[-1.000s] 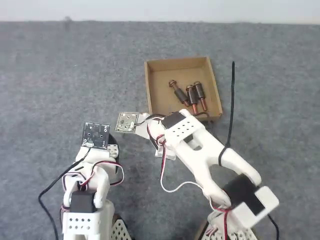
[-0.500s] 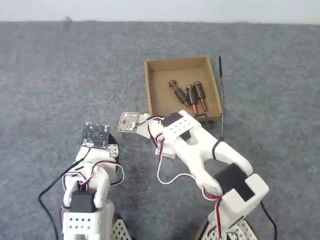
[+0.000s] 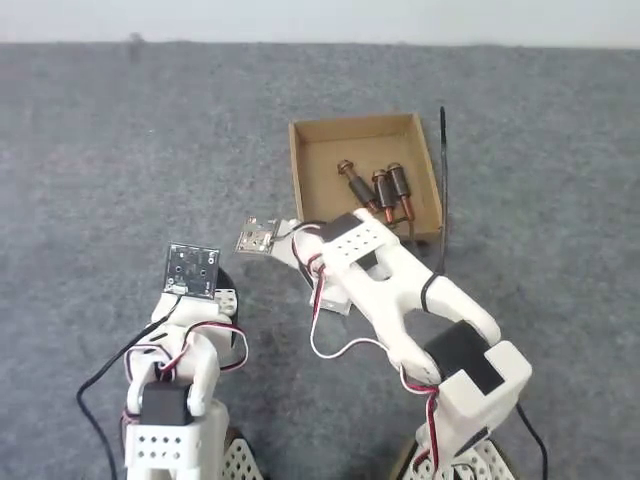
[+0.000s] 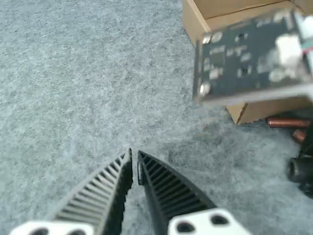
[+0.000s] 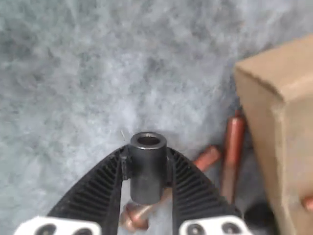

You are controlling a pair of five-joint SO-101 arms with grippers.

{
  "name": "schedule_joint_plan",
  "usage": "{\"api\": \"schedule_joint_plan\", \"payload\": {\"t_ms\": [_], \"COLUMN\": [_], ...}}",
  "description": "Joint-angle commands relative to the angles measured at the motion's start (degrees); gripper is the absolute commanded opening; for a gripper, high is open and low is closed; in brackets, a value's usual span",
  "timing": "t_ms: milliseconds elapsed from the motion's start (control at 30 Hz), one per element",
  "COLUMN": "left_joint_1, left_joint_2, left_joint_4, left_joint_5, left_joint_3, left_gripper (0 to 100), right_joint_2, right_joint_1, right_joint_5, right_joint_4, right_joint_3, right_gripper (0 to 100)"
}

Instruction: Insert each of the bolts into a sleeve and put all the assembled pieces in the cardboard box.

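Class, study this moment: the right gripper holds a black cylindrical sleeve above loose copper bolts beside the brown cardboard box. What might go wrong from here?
1. The black cylindrical sleeve is pinched only at the very tips of the right gripper, so it may tilt or slip out during insertion.
2. The loose copper bolts lie on the carpet close to the brown cardboard box corner. Reaching for one, the gripper may knock the wall or roll the bolts away.
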Motion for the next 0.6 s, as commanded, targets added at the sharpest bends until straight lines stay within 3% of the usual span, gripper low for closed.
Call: {"api": "schedule_joint_plan", "payload": {"t_ms": [0,367,567], "left_joint_1": [-0.4,-0.4,-0.5], "left_joint_2": [-1.1,-1.1,-1.1], "left_joint_4": [-1.5,-1.5,-1.5], "left_joint_5": [-0.4,-0.4,-0.4], "left_joint_3": [-0.7,-0.7,-0.7], "left_gripper": [2,2,2], "right_joint_2": [-7.7,-20.5,-26.0], "right_joint_1": [1.0,2.4,10.2], "right_joint_5": [-5.2,-13.2,-16.4], "right_joint_4": [5.1,14.7,15.3], "right_joint_3": [-4.7,-4.5,-4.4], "right_gripper": [1.7,1.7,1.7]}}
